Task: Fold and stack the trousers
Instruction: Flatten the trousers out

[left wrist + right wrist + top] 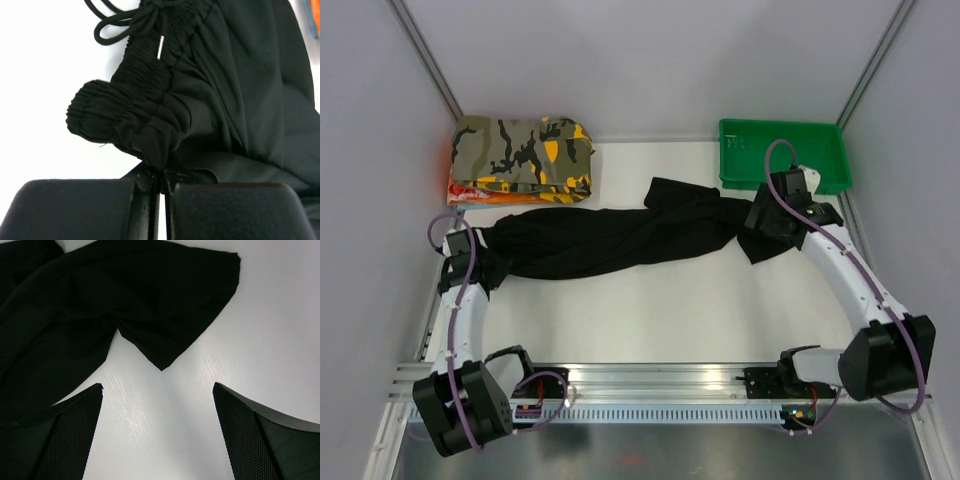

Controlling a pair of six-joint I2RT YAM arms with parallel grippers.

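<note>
Top view: black trousers lie bunched in 1 long twisted band across the middle of the white table, running left to right. The left end sits at the left gripper and the right end at the right gripper. A loose flap sticks out toward the near side near the right end. Folded camouflage garment is in the far left corner, just beside the band's far edge. Green tray is at the far right; the right arm's wrist overlaps its near rim in this view.

Left wrist view: left gripper is clenched, 2 fingers pressed together on a pinch of the gathered elastic waistband. The waistband bulges out left of the pinch. Drawstring loops onto the table beyond it, with its metal tip resting on the fabric.

Right wrist view: right gripper is released, 2 fingers spread wide with only bare table between them. Fabric lies just beyond the fingertips, with 1 pointed corner aimed at the gap. On the left the fabric runs down to the left-hand finger; cannot tell if it touches.
</note>
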